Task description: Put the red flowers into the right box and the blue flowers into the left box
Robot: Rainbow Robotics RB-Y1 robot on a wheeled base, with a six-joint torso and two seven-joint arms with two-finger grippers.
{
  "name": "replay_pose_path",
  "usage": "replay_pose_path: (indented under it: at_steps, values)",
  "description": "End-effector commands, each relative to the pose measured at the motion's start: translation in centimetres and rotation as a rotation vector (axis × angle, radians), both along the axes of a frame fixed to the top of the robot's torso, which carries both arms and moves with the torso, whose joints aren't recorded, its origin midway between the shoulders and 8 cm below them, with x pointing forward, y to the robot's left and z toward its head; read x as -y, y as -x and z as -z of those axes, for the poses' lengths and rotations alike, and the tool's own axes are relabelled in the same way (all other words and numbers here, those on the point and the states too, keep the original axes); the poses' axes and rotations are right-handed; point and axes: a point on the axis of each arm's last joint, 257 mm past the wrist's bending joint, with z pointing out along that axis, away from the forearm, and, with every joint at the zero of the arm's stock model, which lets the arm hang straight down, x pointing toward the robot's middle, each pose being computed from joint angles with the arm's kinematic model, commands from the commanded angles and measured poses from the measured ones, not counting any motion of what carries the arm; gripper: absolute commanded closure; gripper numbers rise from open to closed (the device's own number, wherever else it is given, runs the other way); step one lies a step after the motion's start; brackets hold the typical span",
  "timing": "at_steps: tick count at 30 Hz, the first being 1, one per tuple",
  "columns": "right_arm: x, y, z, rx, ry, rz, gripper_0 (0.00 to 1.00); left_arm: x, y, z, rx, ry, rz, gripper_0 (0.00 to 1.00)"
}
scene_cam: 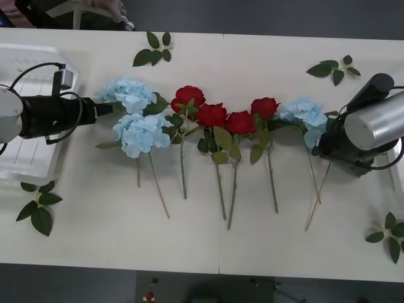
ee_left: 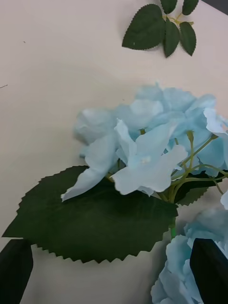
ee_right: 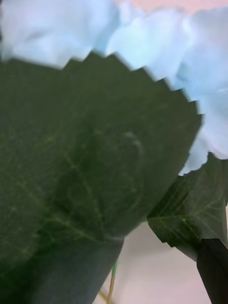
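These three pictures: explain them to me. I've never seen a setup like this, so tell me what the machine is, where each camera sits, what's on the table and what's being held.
This is a two-armed robot at a pale table. The wide picture looks down from above its arms. The other two come from cameras on its wrists.

On the table lie four red flowers in a row, with blue flowers to their left and another blue cluster to their right. Loose green leaf sprigs are scattered about. The left box, a white basket, sits under the left arm.

The left gripper reaches toward the left blue flowers with its black fingers open, holding nothing. The right gripper is pressed close to the right blue cluster; its camera sees a big green leaf.
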Motion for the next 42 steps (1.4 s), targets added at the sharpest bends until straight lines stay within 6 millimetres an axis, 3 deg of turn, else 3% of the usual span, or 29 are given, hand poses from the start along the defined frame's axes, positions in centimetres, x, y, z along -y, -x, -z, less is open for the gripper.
replay_pose_path:
  at_steps: [1, 11, 16, 21, 25, 27, 28, 29, 30, 31, 32, 33, 34, 35, 36, 42]
  values:
    - [-0.6, -0.4, -0.3, 0.011, 0.028, -0.051, 0.00, 1.4, -1.0, -1.5, 0.012, -0.073, 0.046, 0.03]
    - [-0.5, -0.3, 1.4, -0.005, 0.025, -0.060, 0.00, 3.8, -1.5, -0.4, -0.002, -0.258, 0.156, 0.03]
    - [-0.3, -0.5, 3.2, -0.002, 0.039, -0.074, 0.00, 5.1, -2.4, 0.5, -0.022, -0.283, 0.157, 0.03]
    - [-0.6, -0.6, 4.5, 0.005, 0.055, -0.100, 0.00, 4.6, -4.3, -0.6, -0.001, -0.338, 0.131, 0.03]
    - [-1.2, -0.5, 5.2, -0.004, 0.049, -0.099, 0.02, 5.4, -5.3, -0.9, 0.009, -0.386, 0.136, 0.04]
    - [-1.4, -0.5, 5.5, -0.005, 0.047, -0.096, 0.25, 6.0, -5.2, 0.0, 0.003, -0.405, 0.143, 0.04]
    - [-1.6, -0.5, 5.6, -0.004, 0.044, -0.097, 0.43, 6.2, -5.2, 0.5, 0.000, -0.423, 0.150, 0.04]
    - [-1.5, -0.5, 5.5, -0.003, 0.044, -0.094, 0.50, 6.1, -5.2, 0.8, -0.002, -0.438, 0.151, 0.04]
    - [-1.6, -0.5, 5.6, -0.005, 0.038, -0.089, 0.66, 6.1, -5.1, 1.4, -0.004, -0.471, 0.159, 0.04]
    - [-1.8, -0.5, 5.6, -0.004, 0.036, -0.090, 0.73, 6.2, -5.1, 1.6, -0.005, -0.482, 0.164, 0.04]
    - [-1.8, -0.5, 5.6, -0.004, 0.035, -0.088, 0.82, 6.3, -5.1, 2.0, -0.010, -0.494, 0.165, 0.07]
    - [-1.8, -0.5, 5.5, -0.002, 0.030, -0.085, 0.88, 6.1, -5.0, 2.4, -0.016, -0.500, 0.163, 0.24]
    - [-1.8, -0.6, 5.5, -0.001, 0.028, -0.080, 0.94, 6.1, -5.0, 2.6, -0.021, -0.501, 0.159, 0.69]
    - [-1.8, -0.6, 5.5, -0.001, 0.024, -0.076, 1.00, 6.2, -4.9, 2.9, -0.025, -0.500, 0.159, 0.95]
    - [-1.9, -0.6, 5.4, 0.000, 0.018, -0.075, 1.00, 6.1, -4.8, 3.0, -0.029, -0.501, 0.157, 1.00]
    - [-1.9, -1.1, 4.6, 0.014, -0.019, -0.061, 1.00, 5.9, -4.8, 3.2, -0.029, -0.513, 0.159, 1.00]
